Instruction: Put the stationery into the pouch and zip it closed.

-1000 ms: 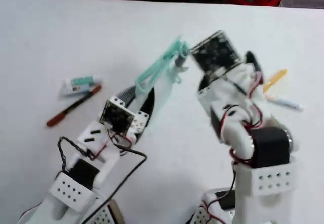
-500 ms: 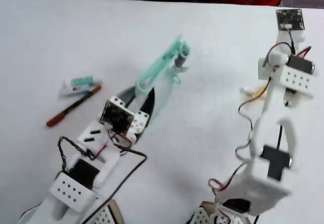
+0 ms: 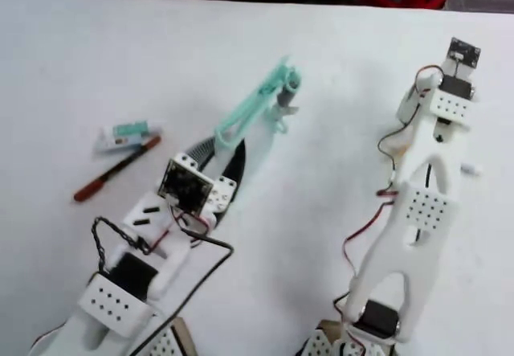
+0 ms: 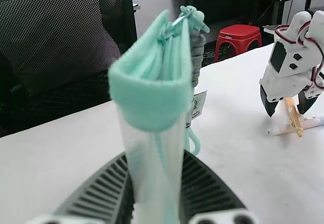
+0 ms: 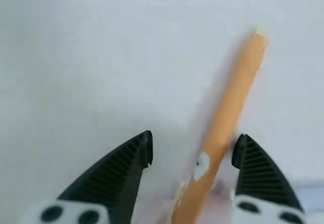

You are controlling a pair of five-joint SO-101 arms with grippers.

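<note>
On the white table, a slim red pen lies at the left. The left gripper pinches the soft mint-and-clear pouch, which juts away from it. At the right, the right gripper, ribbed jaws spread, straddles a smooth orange pen. A second ago that arm stood beside the pouch.
</note>
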